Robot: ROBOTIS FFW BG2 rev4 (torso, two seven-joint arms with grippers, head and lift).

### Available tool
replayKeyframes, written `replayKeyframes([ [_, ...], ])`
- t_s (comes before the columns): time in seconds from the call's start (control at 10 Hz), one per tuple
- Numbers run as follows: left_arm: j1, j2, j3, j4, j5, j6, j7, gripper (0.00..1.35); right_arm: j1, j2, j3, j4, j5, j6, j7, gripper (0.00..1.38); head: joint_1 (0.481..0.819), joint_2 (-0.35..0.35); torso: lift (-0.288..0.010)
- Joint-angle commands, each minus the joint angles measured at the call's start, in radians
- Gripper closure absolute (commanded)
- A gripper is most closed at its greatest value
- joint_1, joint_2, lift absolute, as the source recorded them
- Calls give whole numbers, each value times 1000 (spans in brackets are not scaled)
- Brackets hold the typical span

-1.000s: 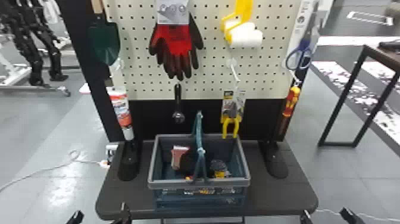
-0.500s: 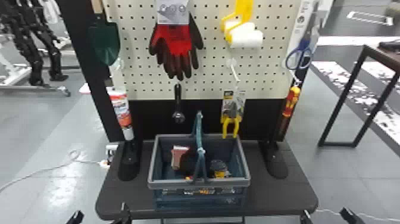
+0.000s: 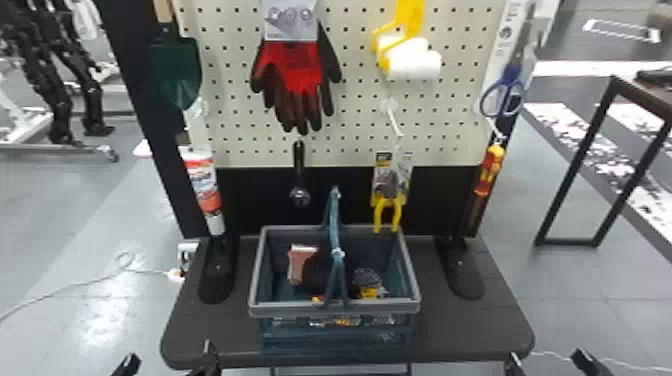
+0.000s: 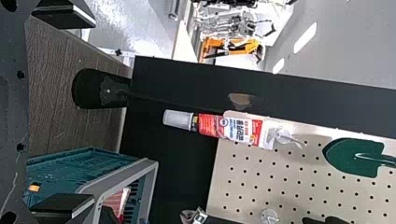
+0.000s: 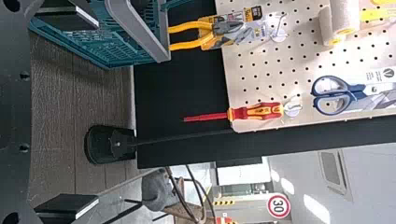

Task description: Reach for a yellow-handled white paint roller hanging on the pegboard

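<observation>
The paint roller (image 3: 412, 60), white with a yellow handle, hangs high on the right half of the pegboard (image 3: 345, 120). In the right wrist view the roller (image 5: 340, 21) is near the far edge. My right gripper (image 3: 547, 364) stands open at the bottom of the head view, low and well away from the roller; in its wrist view the right gripper (image 5: 67, 112) has nothing between its wide-apart fingers. At the bottom left, my left gripper (image 3: 167, 361) is parked, also open and holding nothing; its wrist view shows the left gripper (image 4: 65, 112) with fingers spread.
A basket (image 3: 335, 310) with several items and a raised handle stands mid-table (image 3: 465, 330). Around the roller hang gloves (image 3: 300, 65), scissors (image 3: 502, 97) and pliers (image 3: 390, 195). A screwdriver (image 3: 489, 170), wrench (image 3: 299, 175), trowel (image 3: 176, 70) and tube (image 3: 202, 182) hang farther out.
</observation>
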Motion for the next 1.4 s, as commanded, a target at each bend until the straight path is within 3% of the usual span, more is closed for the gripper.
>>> replayKeyframes([
  [0.0, 0, 0, 0, 0, 0, 0, 0, -2, 0, 6, 0, 0, 0, 0, 0, -2, 549, 0, -100],
  [1.3, 0, 0, 0, 0, 0, 0, 0, -2, 0, 6, 0, 0, 0, 0, 0, -2, 549, 0, -100],
])
